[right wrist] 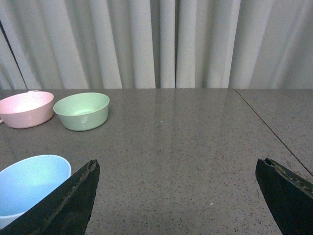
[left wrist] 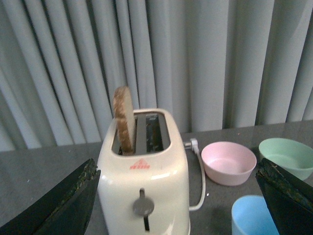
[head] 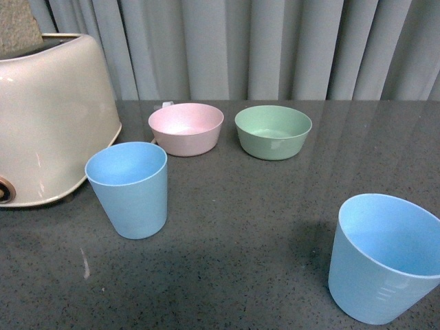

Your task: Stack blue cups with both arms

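The 2 cups stood upright, well apart: the left cup (head: 128, 189) toward the left edge of the table (head: 240, 227), just beside the toaster (head: 48, 117); the right cup (head: 385, 258) near the front right corner. The pink bowl (head: 185, 128) and green bowl (head: 273, 130) sat side by side nearer the far edge. The left claw (left wrist: 177, 166) and right claw (right wrist: 177, 164) gaped wide, each holding nothing.

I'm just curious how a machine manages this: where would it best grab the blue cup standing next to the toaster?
Probably by the rim, coming from above. The blue cup stands upright with its mouth open and widens toward the top, so one finger could drop inside and one stay outside its wall. The toaster crowds its left side, so the right or near part of the rim looks easiest to pinch.
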Controlling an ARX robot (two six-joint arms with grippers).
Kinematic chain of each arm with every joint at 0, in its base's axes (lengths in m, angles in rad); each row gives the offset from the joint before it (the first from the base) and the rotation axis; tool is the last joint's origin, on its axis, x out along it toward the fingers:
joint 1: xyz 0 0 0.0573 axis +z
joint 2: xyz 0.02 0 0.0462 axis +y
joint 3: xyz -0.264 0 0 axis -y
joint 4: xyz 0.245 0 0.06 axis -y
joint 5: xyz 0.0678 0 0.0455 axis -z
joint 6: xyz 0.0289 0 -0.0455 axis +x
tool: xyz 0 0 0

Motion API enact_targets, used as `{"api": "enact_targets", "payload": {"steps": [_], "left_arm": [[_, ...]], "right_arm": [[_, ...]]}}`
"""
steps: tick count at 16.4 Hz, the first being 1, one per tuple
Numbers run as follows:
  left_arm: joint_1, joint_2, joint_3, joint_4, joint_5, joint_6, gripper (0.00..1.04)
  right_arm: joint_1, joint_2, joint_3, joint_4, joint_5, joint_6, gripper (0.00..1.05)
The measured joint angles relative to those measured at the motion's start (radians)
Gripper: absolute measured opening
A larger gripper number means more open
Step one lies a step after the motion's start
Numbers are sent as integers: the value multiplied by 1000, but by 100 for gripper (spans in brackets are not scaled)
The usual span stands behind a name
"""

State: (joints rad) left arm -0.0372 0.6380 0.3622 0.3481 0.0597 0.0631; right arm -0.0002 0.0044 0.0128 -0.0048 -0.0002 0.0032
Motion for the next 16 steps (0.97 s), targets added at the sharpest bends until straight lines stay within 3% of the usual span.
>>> {"api": "enact_targets", "payload": {"steps": [3, 9, 13, 16], "left_arm": [[-107, 329, 187, 18, 61, 25, 98], [-266, 677, 495, -344, 201, 90, 98], [-316, 767, 568, -521, 199, 181, 98], [-328, 818, 592, -551, 174, 244, 98]], "right_arm": [[0, 0, 0, 0, 0, 0, 98], [0, 0, 0, 0, 0, 0, 98], [0, 0, 0, 0, 0, 0, 98], [0, 0, 0, 0, 0, 0, 98]]}}
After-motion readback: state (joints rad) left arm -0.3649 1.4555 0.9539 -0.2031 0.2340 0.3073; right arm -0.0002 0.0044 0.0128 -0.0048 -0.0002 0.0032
